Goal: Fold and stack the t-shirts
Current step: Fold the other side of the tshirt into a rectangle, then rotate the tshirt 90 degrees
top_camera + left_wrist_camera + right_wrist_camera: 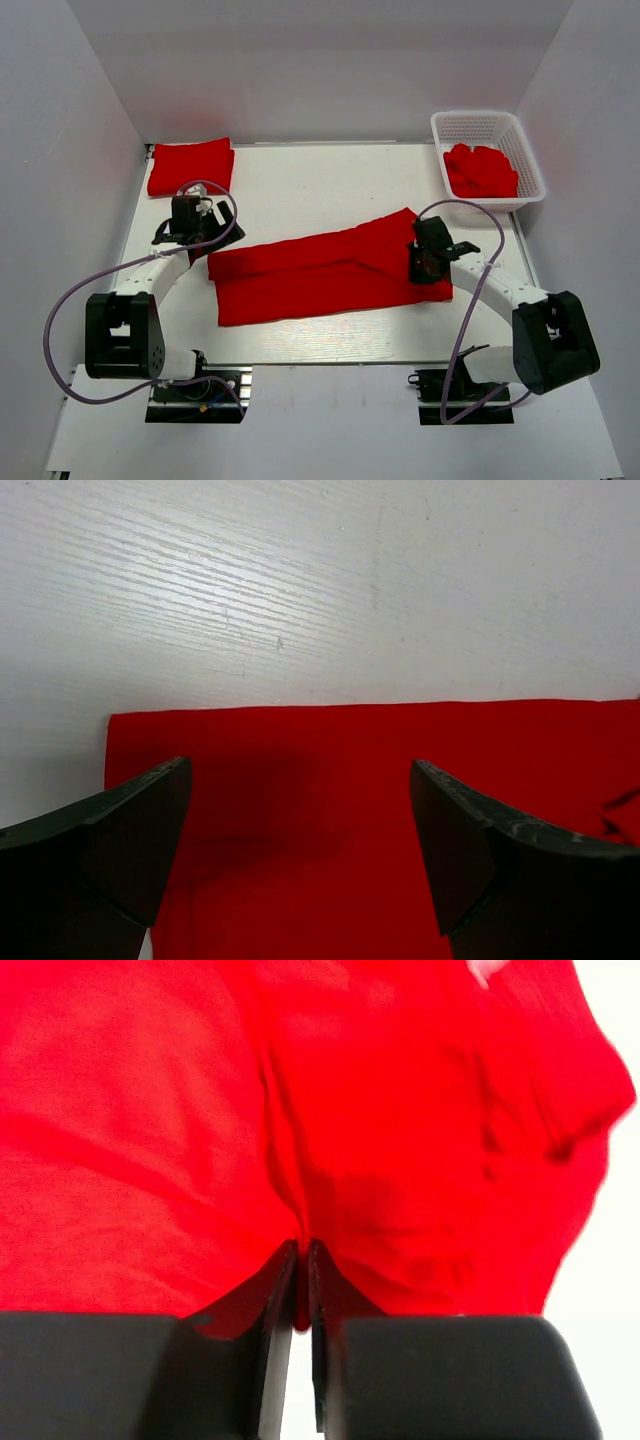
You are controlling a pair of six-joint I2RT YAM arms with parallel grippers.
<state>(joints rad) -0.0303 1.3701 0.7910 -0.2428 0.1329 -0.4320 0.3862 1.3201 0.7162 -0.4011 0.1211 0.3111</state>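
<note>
T-shirt [300, 285] — in right end effector [303, 1252]

Seen from above and behind across the whole table [300, 190], and from both wrists close over the same spread t-shirt [320, 275].

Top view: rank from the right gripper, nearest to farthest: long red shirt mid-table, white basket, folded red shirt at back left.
From the right gripper:
1. long t-shirt, mid-table, its right end pinched in the gripper.
2. white basket, back right corner.
3. folded t-shirt, back left, across the table.
</note>
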